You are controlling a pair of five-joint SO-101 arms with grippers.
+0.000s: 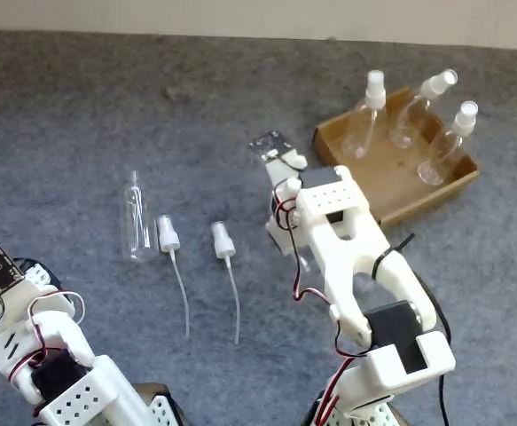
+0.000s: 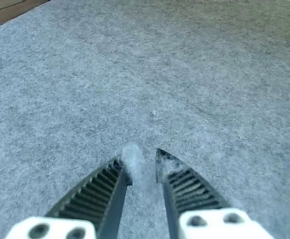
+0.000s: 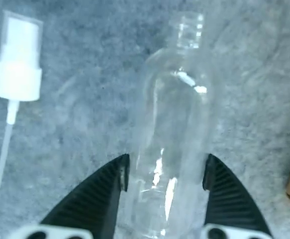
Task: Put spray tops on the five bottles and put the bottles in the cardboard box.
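The right claw (image 3: 165, 172) is spread wide, one finger each side of the topless bottle (image 3: 172, 114) (neck pointing away), ready to squeeze.

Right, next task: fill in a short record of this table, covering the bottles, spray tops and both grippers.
cardboard box: holds three capped bottles
spray tops: two loose, side by side on the carpet
left gripper: closed, over bare carpet
right gripper: open, astride an uncapped bottle lying on the carpet
other bottle: uncapped, lying beside the spray tops
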